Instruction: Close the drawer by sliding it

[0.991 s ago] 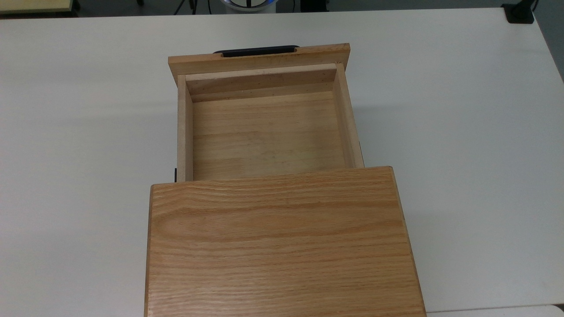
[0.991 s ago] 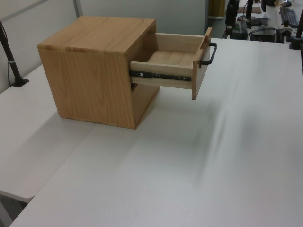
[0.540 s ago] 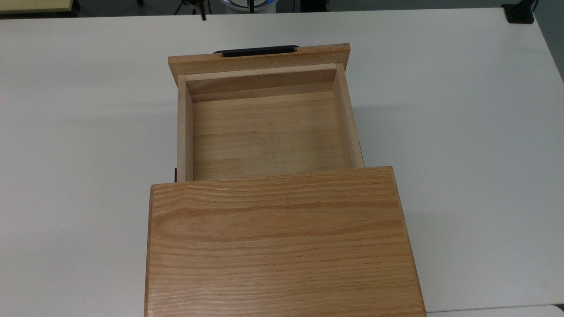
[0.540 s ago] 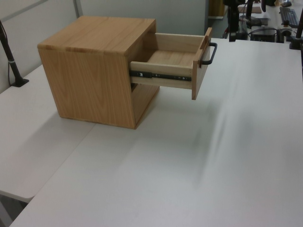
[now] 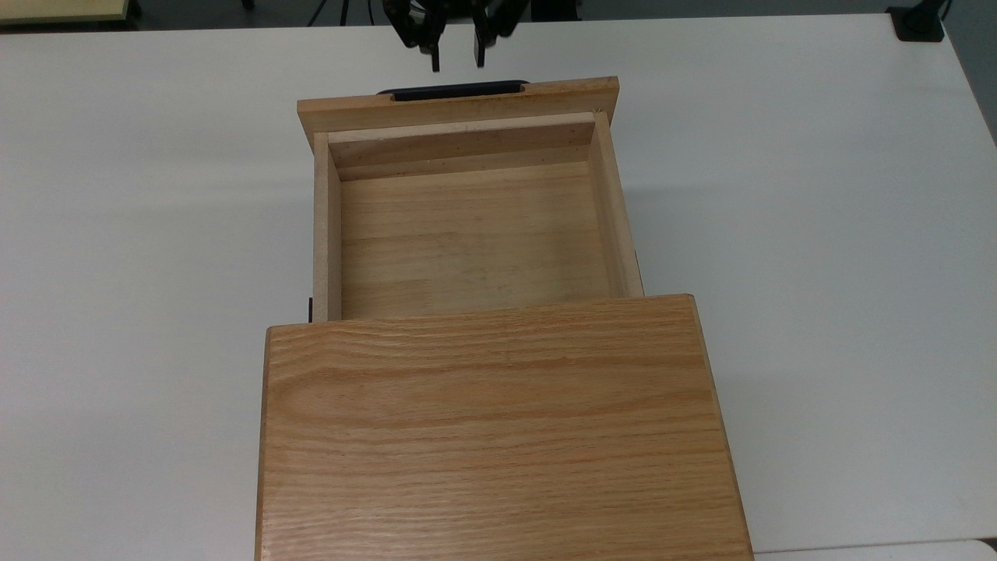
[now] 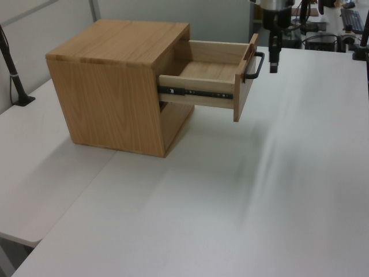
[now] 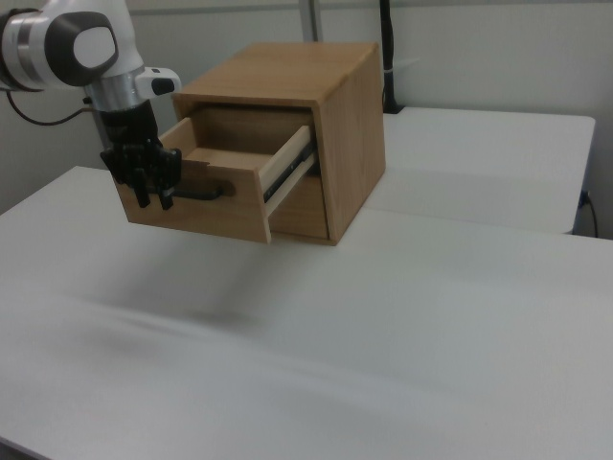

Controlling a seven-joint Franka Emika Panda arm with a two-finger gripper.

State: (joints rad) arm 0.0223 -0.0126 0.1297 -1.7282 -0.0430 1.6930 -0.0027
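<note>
The drawer [image 5: 467, 234] stands pulled far out of the wooden cabinet [image 5: 491, 428] and holds nothing. Its wider front panel [image 5: 459, 107] carries a black bar handle [image 5: 456, 89] on the outer face. My gripper [image 5: 456, 56] hangs open just beyond the handle, fingertips pointing down, touching nothing. In the left view the gripper [image 6: 273, 60] is just right of the handle [image 6: 257, 65], apart from it, and the drawer [image 6: 213, 72] shows its black slide rail. In the right view the gripper [image 7: 153, 192] hangs in front of the panel [image 7: 206, 216], left of the handle [image 7: 213, 191].
The cabinet sits on a white table [image 5: 818, 234]. A black clamp [image 5: 919, 23] is at the table's far corner on the top view's right. A black post [image 6: 11, 66] stands at the left view's left. Another upright pole [image 7: 388, 57] rises behind the cabinet.
The gripper has come down into view from the far edge and now hangs just outside the handle. The drawer has not moved.
</note>
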